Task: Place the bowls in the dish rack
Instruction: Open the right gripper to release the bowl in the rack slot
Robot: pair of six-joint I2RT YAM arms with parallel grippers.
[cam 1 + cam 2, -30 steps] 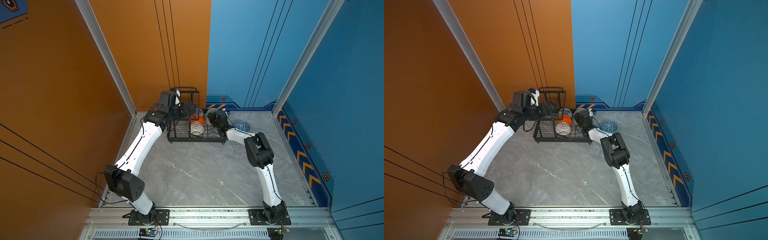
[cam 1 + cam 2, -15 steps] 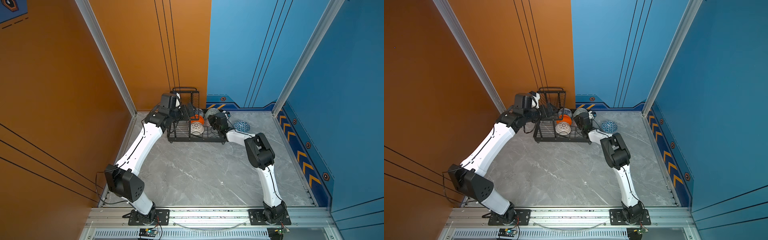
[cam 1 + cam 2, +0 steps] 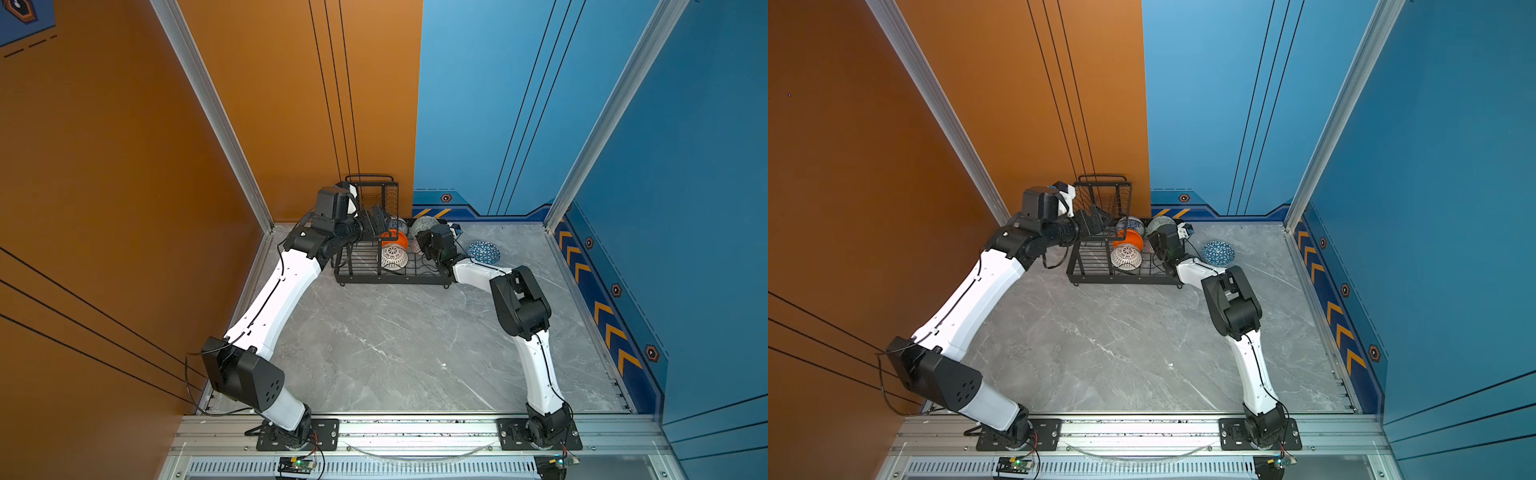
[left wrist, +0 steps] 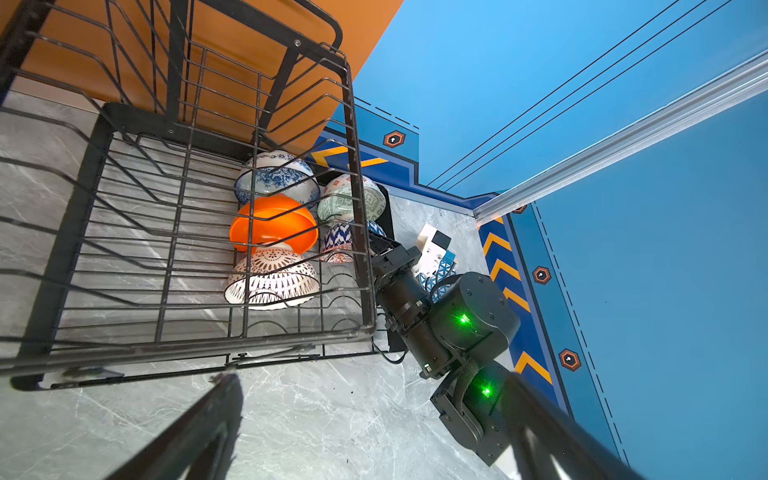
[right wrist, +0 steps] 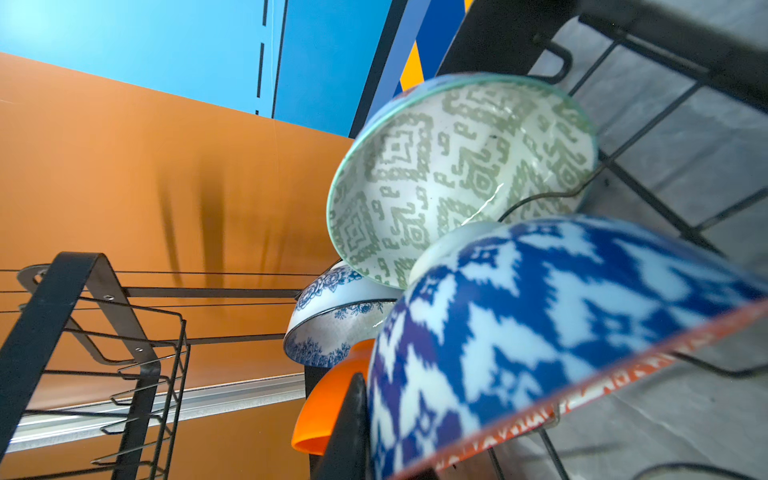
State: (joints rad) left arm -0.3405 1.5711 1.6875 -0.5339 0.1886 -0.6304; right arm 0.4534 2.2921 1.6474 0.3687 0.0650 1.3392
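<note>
At the rack's left end, left gripper hovers beside the raised basket, fingers spread wide and grasping nothing. Dish rack: black wire with wavy slots, on a grey marbled counter. Propped in the slots: white lattice bowl, glossy orange bowl, blue floral bowl, and in the next row the pale green bowl. Right gripper sits at the rack's right end, fingers near-clenched on an orange-rimmed blue-and-white bowl.

Judged step: seating the fifth bowl. Next: let go cleanly, back out, then reach right for the triangle-pattern bowl, dome-up on the counter, apart from the rack.
</note>
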